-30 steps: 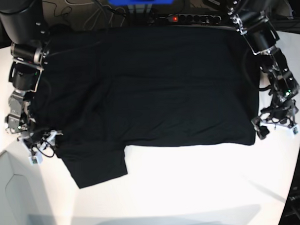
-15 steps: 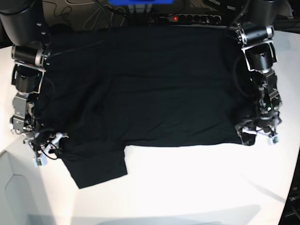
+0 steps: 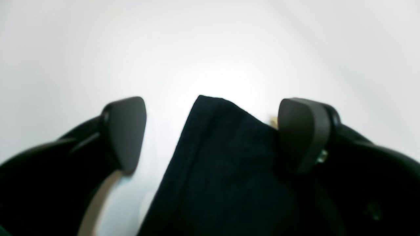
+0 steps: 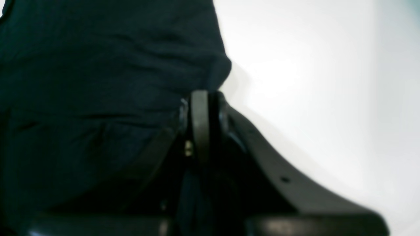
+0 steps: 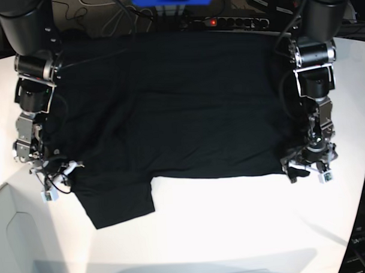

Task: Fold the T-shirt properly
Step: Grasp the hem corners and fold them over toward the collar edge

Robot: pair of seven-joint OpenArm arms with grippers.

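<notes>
The right hand (image 4: 200, 108) is clamped on the black T-shirt's (image 4: 98, 82) edge.

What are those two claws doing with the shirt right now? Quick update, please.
Right gripper jaws shut on T-shirt edge. Left gripper jaws open, straddling a corner. Nothing blocking.

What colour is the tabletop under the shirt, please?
White: the smooth table beneath the plain black cloth T-shirt shows best in the base view.

T-shirt (image 5: 181, 106): matt black woven cloth, softly wrinkled. Table (image 5: 233, 224): smooth white, slightly glossy. Left gripper (image 3: 210, 131) pads: matt dark rubbery plastic.
</notes>
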